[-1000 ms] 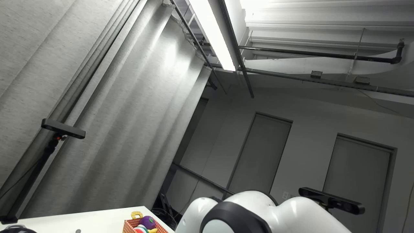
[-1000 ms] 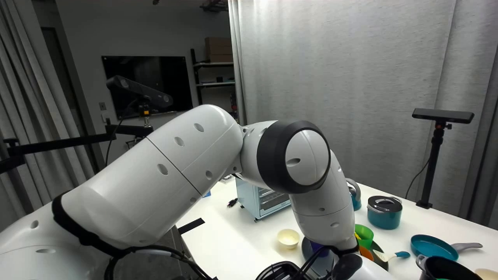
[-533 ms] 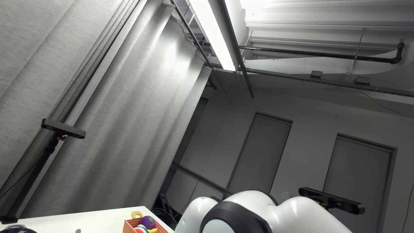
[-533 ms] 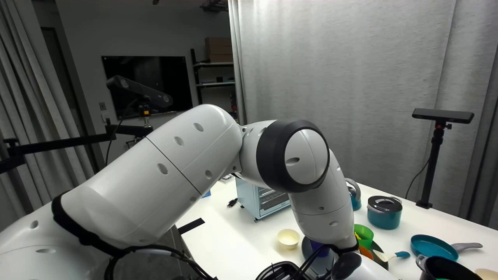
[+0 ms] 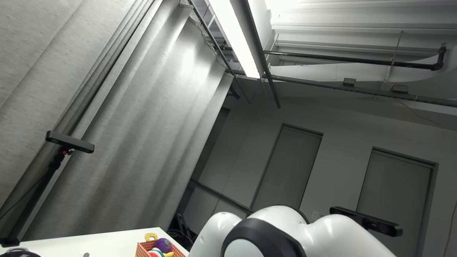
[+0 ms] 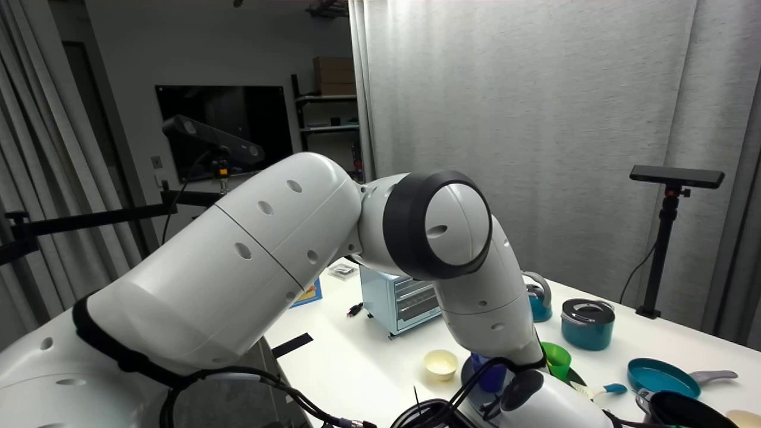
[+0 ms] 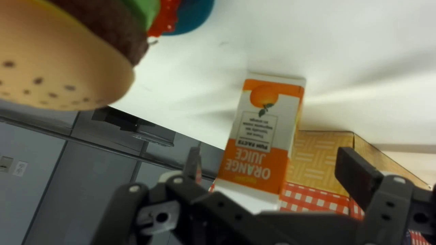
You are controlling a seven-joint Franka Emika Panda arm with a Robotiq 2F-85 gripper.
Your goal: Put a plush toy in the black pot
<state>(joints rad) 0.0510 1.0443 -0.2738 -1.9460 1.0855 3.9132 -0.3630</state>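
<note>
Gripper (image 7: 269,158) wide, lower wrist view; in an exterior view arm (image 6: 255,249) shifted up-left, baring more blue cup (image 6: 493,381); black pot (image 6: 684,401) unmoved, lower right

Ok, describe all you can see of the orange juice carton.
The orange juice carton is a slim box, seemingly card, orange and white, printed with a fruit and a FUN FACTS panel; its lettering is upside down in the wrist view. There it shows within the open tool, a gap either side, one end partly hidden. It overlaps a woven-print basket; contact is unclear.
</note>
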